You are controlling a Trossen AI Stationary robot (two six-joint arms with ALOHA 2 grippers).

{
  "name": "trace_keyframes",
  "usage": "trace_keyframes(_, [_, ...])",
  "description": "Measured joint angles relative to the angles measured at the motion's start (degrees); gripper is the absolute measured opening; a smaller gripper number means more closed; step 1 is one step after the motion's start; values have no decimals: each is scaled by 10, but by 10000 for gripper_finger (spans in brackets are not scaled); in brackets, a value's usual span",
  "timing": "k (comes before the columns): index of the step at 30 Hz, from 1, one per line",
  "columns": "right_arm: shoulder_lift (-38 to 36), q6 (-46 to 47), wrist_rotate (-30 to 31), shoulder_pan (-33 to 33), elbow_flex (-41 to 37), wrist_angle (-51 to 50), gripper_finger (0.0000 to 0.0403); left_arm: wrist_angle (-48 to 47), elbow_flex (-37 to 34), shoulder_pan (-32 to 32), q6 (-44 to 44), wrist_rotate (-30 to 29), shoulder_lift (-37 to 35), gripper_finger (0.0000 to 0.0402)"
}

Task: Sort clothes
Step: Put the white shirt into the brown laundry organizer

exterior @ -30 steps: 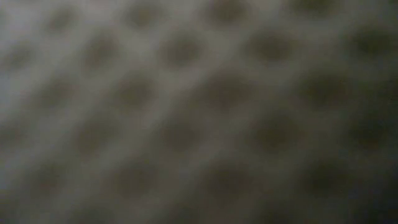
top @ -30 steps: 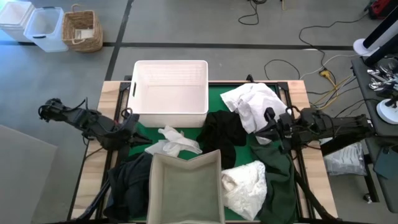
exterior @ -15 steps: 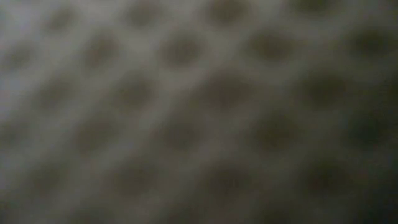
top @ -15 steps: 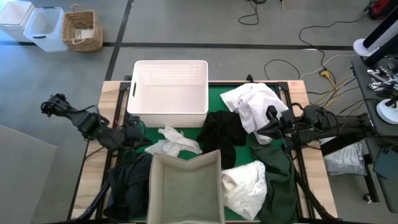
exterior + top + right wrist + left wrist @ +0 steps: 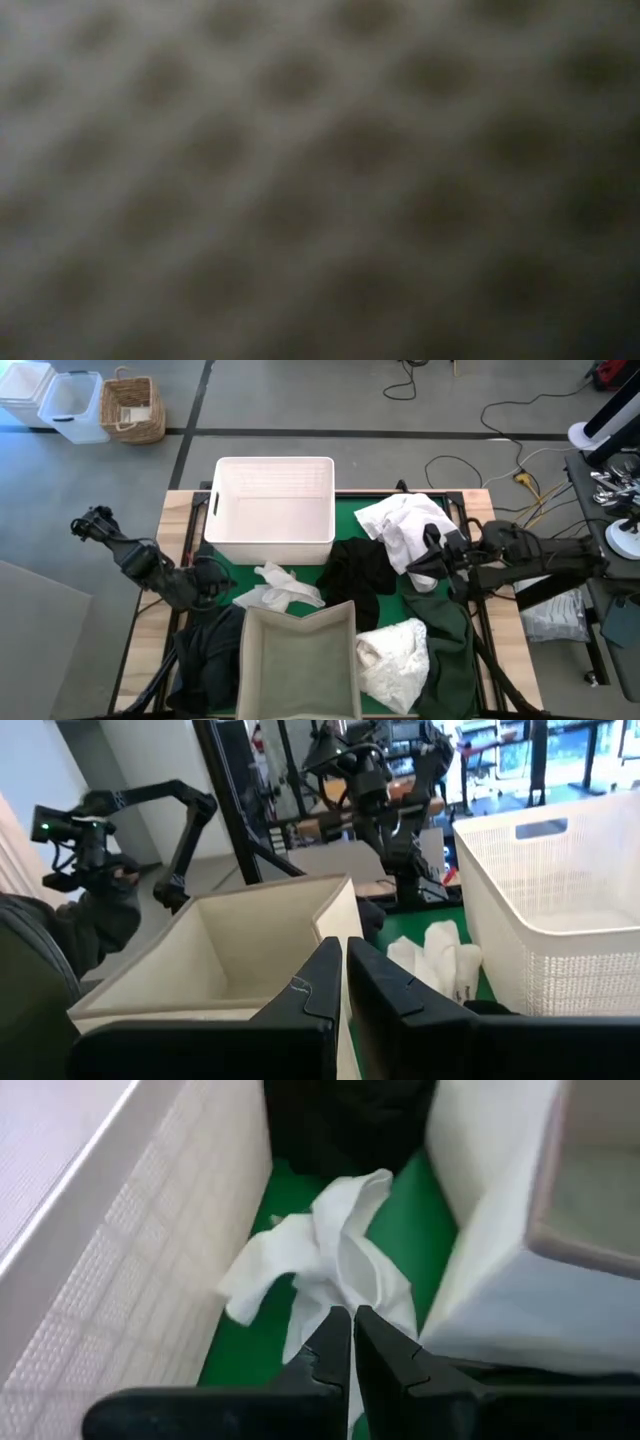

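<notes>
The clothes lie spread on the green mat (image 5: pixel 345 520). A small white garment (image 5: pixel 275 587) lies between the white basket (image 5: pixel 275 510) and a beige fabric bin (image 5: pixel 298 660). A black one (image 5: pixel 360 570) is mid-table, a larger white one (image 5: pixel 405 525) far right, another white one (image 5: pixel 395 660) near right, a dark green one (image 5: pixel 448 645) at the right edge, and a dark one (image 5: pixel 205 660) near left. My left gripper (image 5: pixel 352 1325) is shut, slanting down just short of the small white garment (image 5: pixel 330 1270). My right gripper (image 5: pixel 345 955) is shut, held level above the table's right side (image 5: pixel 415 563).
The basket wall (image 5: pixel 130 1270) and the bin's side (image 5: pixel 500 1250) flank a narrow green lane around my left gripper. Through the right wrist view the bin (image 5: pixel 250 960) and basket (image 5: pixel 560 910) stand ahead. A blurred lattice fills the low view. Bins and a wicker basket (image 5: pixel 132 407) sit on the floor.
My left gripper has swung toward the small white garment and tipped its fingers downward, staying shut. My right gripper has risen above the table's right side, still shut and level. The clothes have not moved.
</notes>
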Motion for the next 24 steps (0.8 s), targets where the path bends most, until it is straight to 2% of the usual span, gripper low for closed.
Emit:
trace_keyframes(4, [33,-1,5,0,37,-11,13,5,-8,0,-8,-29,1,0])
trace_keyframes(13, [88,-15,11,10,136,-107,13,5,-58,0,-11,-43,-2,0])
trace_keyframes(18, [109,-37,16,20,192,-114,13,12,-78,0,-11,-62,-3,0])
trace_keyframes(24, [135,-41,17,20,240,-131,13,31,-113,0,-11,-44,-6,0])
